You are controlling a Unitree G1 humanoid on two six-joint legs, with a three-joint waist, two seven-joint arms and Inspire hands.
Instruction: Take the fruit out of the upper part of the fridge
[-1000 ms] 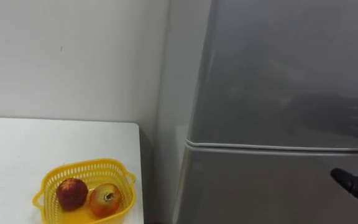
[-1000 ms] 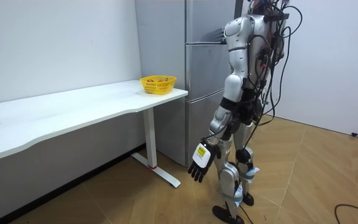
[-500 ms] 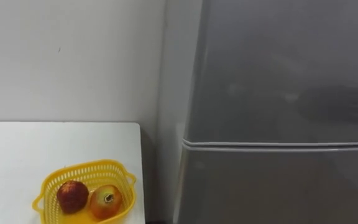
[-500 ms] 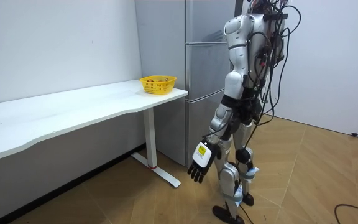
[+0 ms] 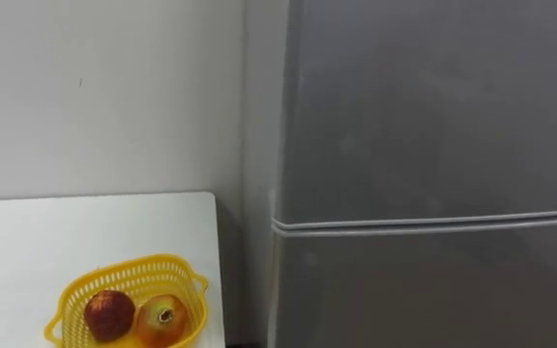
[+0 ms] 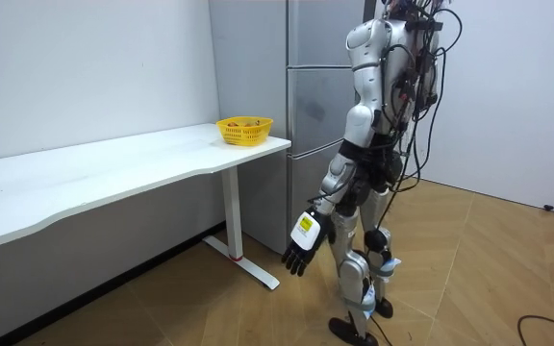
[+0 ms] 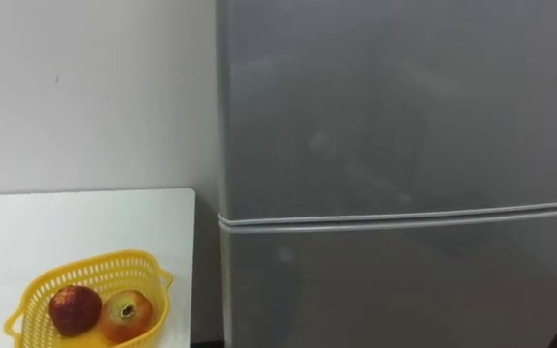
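Observation:
The grey fridge (image 5: 433,106) fills the right of the eye views, and I stand right in front of it. Its upper door (image 7: 404,97) is shut, and a pale seam (image 5: 424,222) parts it from the lower door (image 7: 395,290). Nothing inside the fridge can be seen. In the room view my left hand (image 6: 301,252) hangs low beside my leg, away from the fridge (image 6: 315,115), with its fingers relaxed and holding nothing.
A yellow basket (image 5: 75,295) with two reddish fruits (image 5: 109,314) sits at the near corner of the white table (image 5: 56,232), just left of the fridge. The table (image 6: 113,168) runs along the wall; wooden floor lies open behind me.
My right hand, seen at the lower right of the left eye view a second ago, has left that view. My hanging left hand swung slightly toward the room view's left. The eye view shifted a little.

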